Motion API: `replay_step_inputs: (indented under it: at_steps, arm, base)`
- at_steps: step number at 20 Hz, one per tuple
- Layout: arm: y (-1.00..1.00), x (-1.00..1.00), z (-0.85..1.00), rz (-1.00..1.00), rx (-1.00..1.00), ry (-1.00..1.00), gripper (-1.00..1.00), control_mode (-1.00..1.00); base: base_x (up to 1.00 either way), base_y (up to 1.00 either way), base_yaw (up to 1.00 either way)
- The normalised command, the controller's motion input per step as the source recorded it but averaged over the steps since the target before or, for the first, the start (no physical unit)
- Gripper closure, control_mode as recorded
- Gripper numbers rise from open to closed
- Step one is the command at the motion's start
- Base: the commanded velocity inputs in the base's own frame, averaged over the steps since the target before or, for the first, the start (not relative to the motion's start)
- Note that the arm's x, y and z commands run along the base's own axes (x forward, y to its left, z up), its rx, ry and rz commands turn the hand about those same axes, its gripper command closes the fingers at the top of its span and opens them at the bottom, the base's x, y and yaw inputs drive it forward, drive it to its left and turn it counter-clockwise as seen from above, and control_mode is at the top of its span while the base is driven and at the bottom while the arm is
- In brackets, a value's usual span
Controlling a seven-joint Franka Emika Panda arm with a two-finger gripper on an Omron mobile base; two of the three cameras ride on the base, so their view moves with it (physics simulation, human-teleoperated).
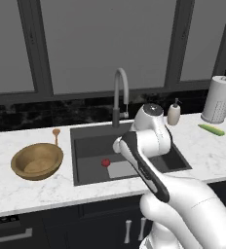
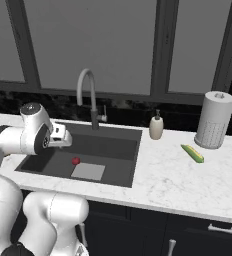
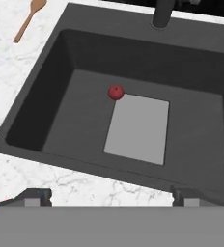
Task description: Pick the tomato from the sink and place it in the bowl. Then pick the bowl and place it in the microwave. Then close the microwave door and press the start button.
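Observation:
The small red tomato (image 1: 105,163) (image 2: 76,161) (image 3: 116,92) lies on the floor of the dark grey sink (image 1: 88,146) (image 2: 115,145) (image 3: 70,125), touching the far left corner of the pale square at the bottom. On the counter left of the sink stands the light brown wooden bowl (image 1: 37,161), with nothing in it. My gripper (image 3: 111,197) hangs above the sink's near rim, looking down into the basin. Its fingertips stand wide apart with nothing between them, so it is open. The tomato is well below and ahead of it. The microwave and its door are out of view.
A tall curved faucet (image 1: 120,92) (image 2: 88,95) rises behind the basin. A wooden spoon (image 1: 56,133) (image 3: 29,19) lies beyond the bowl. Right of the sink stand a soap dispenser (image 1: 174,113) (image 2: 156,127) and a paper towel roll (image 1: 218,99) (image 2: 214,120), with a green vegetable (image 1: 211,129) (image 2: 193,153) nearby.

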Motion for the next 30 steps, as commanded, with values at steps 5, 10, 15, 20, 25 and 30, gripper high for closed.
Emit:
replay_step_inputs:
  at_steps: [5,10,15,20,25,30]
  arm:
    - [0.12,0.6,-0.42,0.0,0.0,0.01,-1.0,-1.0]
    - [0.17,0.54,-0.33,0.0,0.0,0.01,-1.0,-1.0]
    - [0.18,0.53,-0.26,-0.01,0.0,0.04,-1.0,-1.0]
    - [0.03,0.53,-0.23,0.0,-0.01,0.08,-1.0,-1.0]
    - [0.03,0.28,-0.16,0.0,-0.04,0.03,-1.0,-1.0]
    - [0.04,0.19,-0.3,0.0,-0.06,0.0,-1.0,-1.0]
  base:
    - [0.0,0.0,0.0]
    - [0.0,0.0,0.0]
    - [0.0,0.0,0.0]
    - [0.0,0.0,0.0]
    - [0.0,0.0,0.0]
    - [0.0,0.0,0.0]
